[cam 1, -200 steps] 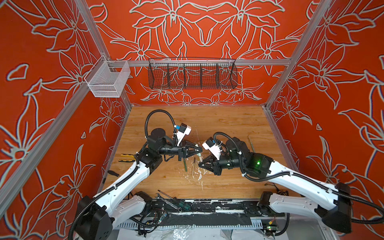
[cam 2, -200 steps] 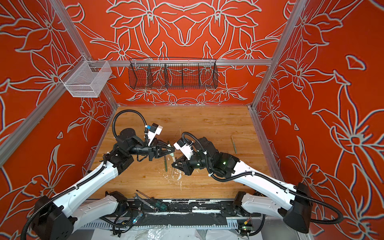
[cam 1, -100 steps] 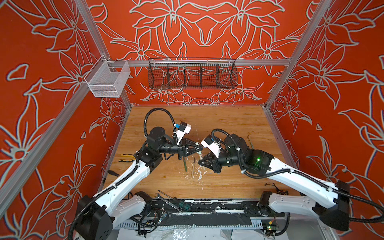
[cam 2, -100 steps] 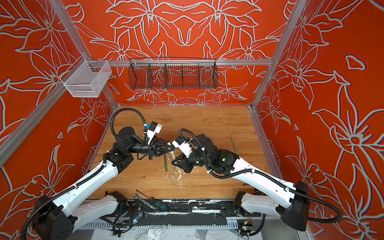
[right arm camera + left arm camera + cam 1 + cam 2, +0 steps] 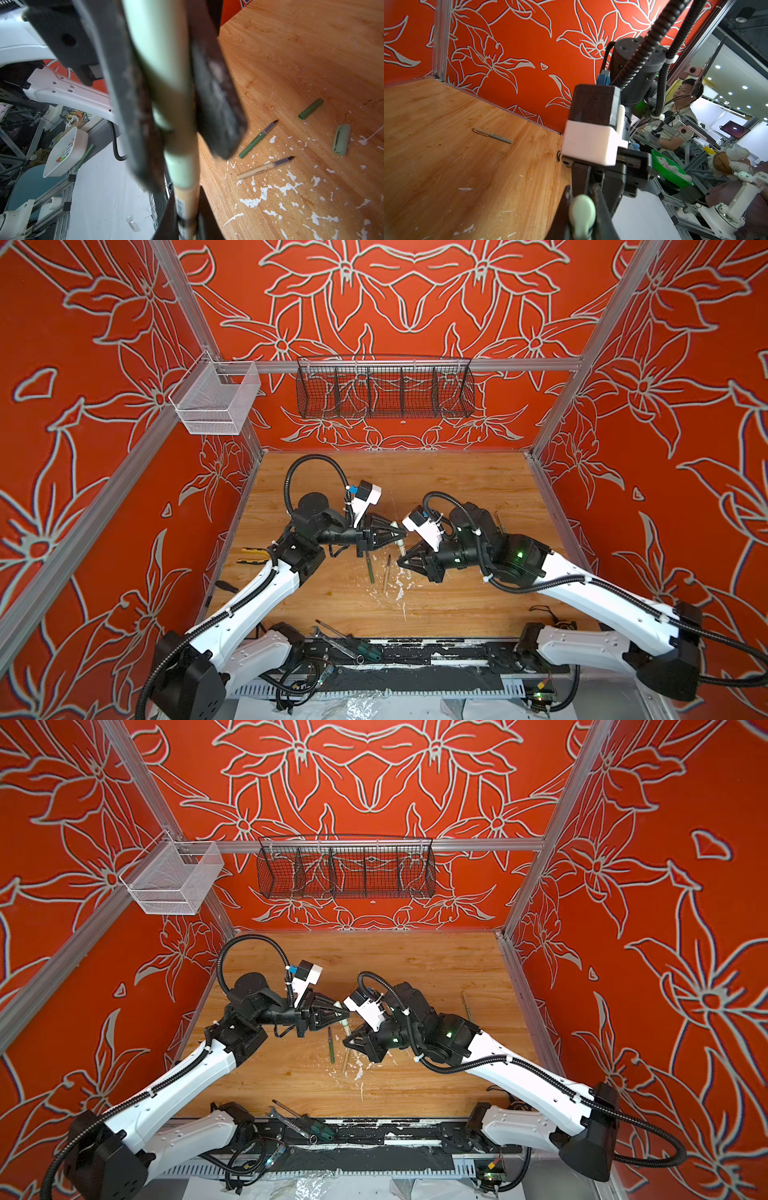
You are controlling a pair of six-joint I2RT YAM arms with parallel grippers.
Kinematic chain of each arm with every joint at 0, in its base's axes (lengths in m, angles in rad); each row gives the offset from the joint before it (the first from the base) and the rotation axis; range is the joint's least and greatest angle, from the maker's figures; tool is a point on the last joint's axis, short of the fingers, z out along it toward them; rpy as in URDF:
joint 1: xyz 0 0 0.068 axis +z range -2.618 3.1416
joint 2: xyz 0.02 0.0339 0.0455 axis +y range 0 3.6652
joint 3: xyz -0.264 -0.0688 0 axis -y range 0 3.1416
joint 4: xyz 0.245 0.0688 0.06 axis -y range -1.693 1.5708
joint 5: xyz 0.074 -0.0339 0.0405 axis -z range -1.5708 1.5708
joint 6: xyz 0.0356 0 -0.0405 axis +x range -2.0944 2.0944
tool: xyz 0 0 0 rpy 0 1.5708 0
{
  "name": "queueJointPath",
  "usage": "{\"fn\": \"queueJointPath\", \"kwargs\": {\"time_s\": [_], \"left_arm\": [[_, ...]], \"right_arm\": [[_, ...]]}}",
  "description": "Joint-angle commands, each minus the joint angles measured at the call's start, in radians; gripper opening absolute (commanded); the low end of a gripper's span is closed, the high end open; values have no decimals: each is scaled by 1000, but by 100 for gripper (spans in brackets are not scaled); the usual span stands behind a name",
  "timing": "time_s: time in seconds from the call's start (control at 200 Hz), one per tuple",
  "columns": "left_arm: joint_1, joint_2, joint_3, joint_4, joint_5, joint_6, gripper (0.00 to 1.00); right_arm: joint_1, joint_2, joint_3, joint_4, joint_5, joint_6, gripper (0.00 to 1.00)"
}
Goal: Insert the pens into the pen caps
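My left gripper [image 5: 400,533] is shut on a pale green pen cap [image 5: 582,214]. In the right wrist view its two dark fingers [image 5: 128,104] clamp that cap [image 5: 166,83]. My right gripper [image 5: 404,562] is shut on a beige pen [image 5: 186,205] just below, and the pen's top end sits inside the cap. The two grippers meet tip to tip above the table's middle in both top views. On the wood lie a green pen [image 5: 258,138], a beige pen [image 5: 266,167], a dark green cap [image 5: 311,108] and a pale green cap [image 5: 341,139].
A capped beige pen [image 5: 493,135] lies near the right wall [image 5: 500,520]. White paint flecks [image 5: 399,589] dot the wood. Yellow-black pliers [image 5: 253,556] lie by the left wall, a wrench and screwdrivers [image 5: 345,641] at the front edge. A black wire basket [image 5: 384,387] and a white mesh basket [image 5: 216,400] hang on the walls.
The right arm has edged a little to the left and back, toward the left gripper. Both grips stay as they were.
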Motion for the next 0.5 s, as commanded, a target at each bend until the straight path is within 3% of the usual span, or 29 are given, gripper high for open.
{"fn": "queueJointPath", "kwargs": {"time_s": [0.0,0.495], "left_arm": [[-33,36,-55,-127,131,60,0],[-73,65,-21,-208,182,92,0]], "right_arm": [[-48,-36,172,335,2,13,0],[-104,1,264,344,-113,-11,0]]}}
